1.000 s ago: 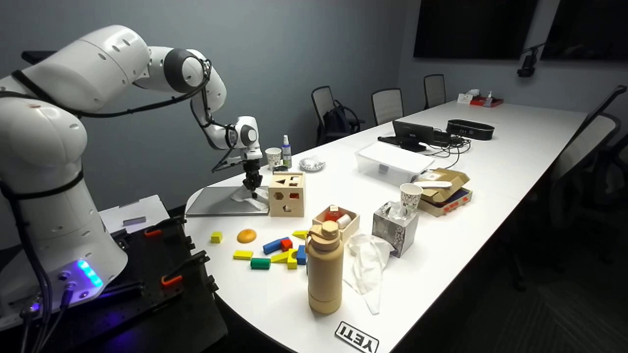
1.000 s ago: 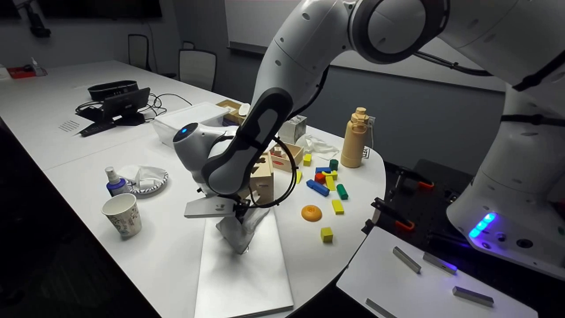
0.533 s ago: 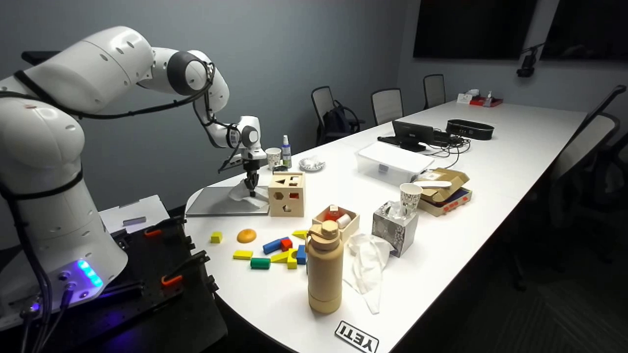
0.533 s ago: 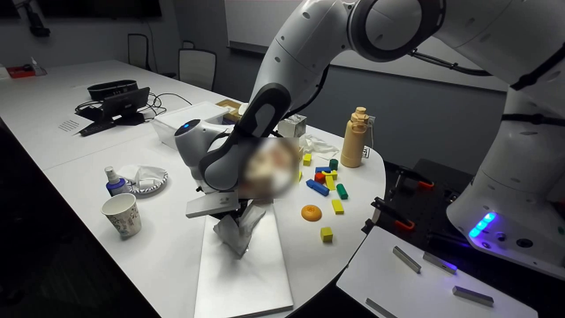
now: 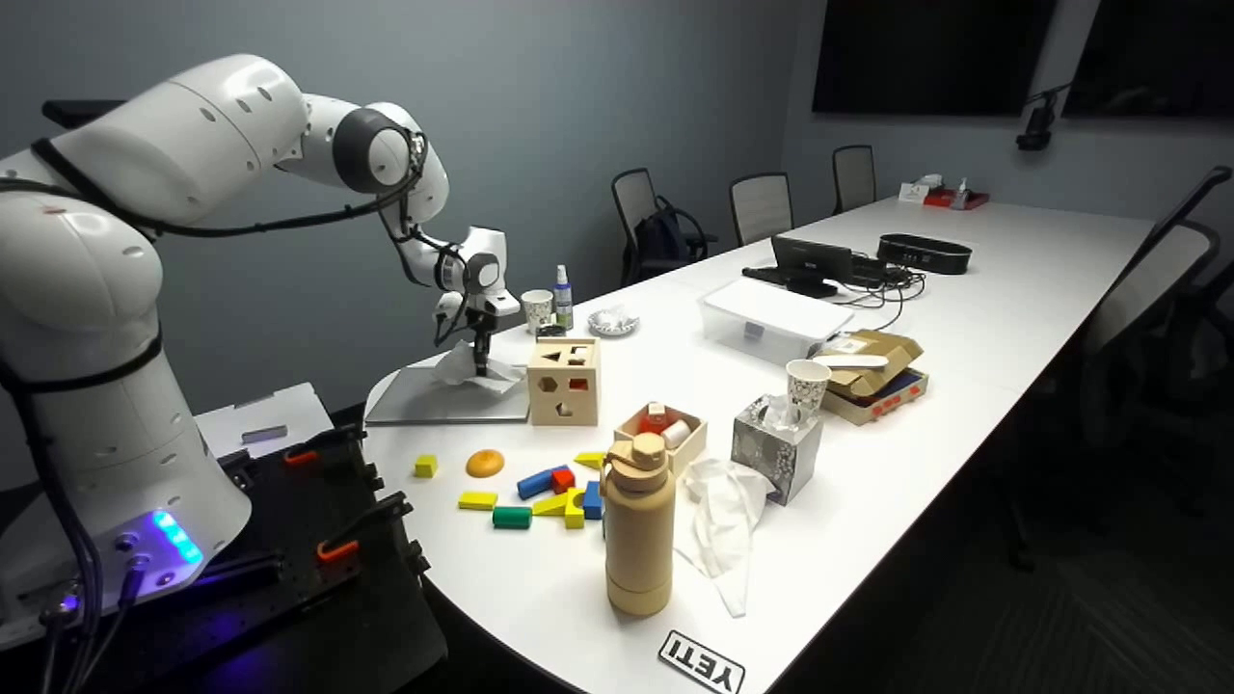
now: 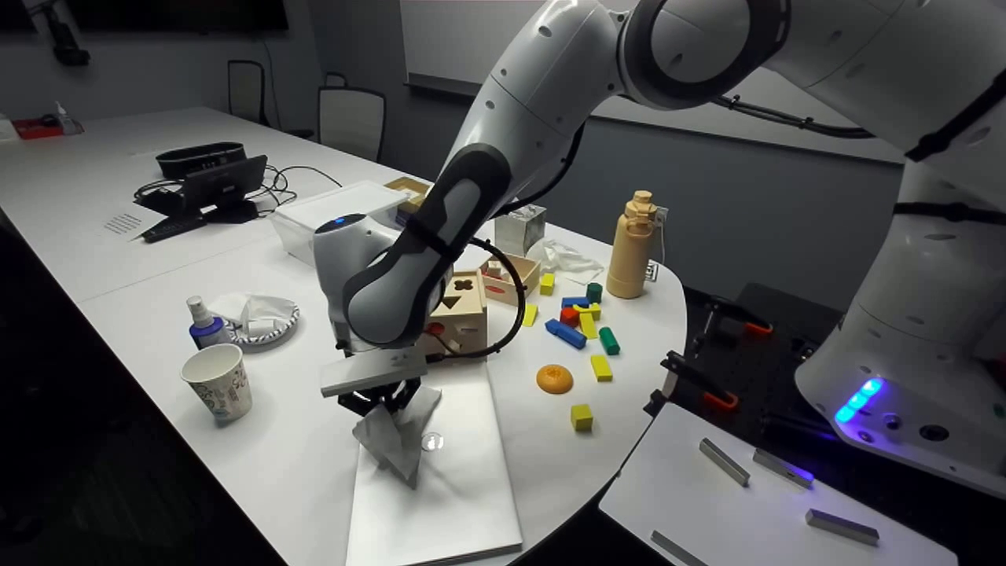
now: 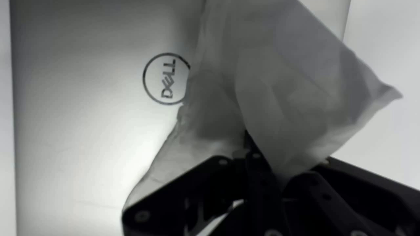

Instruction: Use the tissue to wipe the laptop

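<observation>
At the rounded end of a long white desk (image 6: 291, 448), a closed silver laptop (image 6: 456, 503) is seen laid flat, w/ a white tissue (image 7: 295, 91) held over it by the end effector (image 5: 481, 366). Its grip is clenched, the tissue pinched tight within & fanned out in loose folds. Per the wrist view, the laptop's long axis is marked by the lettering of the Dell logo (image 7: 167, 78). Off to one side of that mark the end effector is set: nearer the long edge away from the robot base (image 6: 912, 346), & nearer the short end where a wooden box (image 5: 564, 386) is stood just beside. One tissue corner is hung past that long edge, over the desk. Most of the uncovered lid (image 7: 82, 131) is thus left toward the base side & toward the end opp. the box. Wiping is judged to be under way, extent unclear; the next stroke should prob. be carried toward the logo & along the long axis, i.e. away from the box. How firmly the lid is touched, if at all, can't be told.
</observation>
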Controlling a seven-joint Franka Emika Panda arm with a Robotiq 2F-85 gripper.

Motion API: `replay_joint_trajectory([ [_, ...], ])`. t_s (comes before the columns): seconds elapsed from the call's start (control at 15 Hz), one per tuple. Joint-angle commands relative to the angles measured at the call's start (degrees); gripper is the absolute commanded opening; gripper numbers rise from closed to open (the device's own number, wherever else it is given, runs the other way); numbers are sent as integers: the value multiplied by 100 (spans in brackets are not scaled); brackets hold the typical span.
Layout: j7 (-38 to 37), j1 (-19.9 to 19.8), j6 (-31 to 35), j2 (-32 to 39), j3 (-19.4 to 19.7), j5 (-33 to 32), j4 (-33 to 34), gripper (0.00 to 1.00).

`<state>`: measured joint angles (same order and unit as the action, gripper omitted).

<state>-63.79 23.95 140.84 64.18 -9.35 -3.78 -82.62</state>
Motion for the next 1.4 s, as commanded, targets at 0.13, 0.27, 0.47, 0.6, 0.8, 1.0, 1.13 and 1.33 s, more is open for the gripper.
replay_joint_trajectory([
  [0.13,1138,-391,-89,90,-455,1166,-603,0],
  [0.27,549,-201,-142,-443,-146,1474,-1135,0],
  [0.47,-252,39,27,-1178,160,1658,-1993,0],
  [0.6,-901,271,49,-1651,416,1560,-2521,0],
  [0.8,-1851,642,149,-2434,867,1239,-3328,0],
  [1.0,-2860,966,18,-3282,1383,546,-3974,0],
  [1.13,-3588,1084,-156,-3850,1733,-133,-4315,0],
  [1.33,-4670,1016,-511,-4624,2118,-1420,-4675,0],
])
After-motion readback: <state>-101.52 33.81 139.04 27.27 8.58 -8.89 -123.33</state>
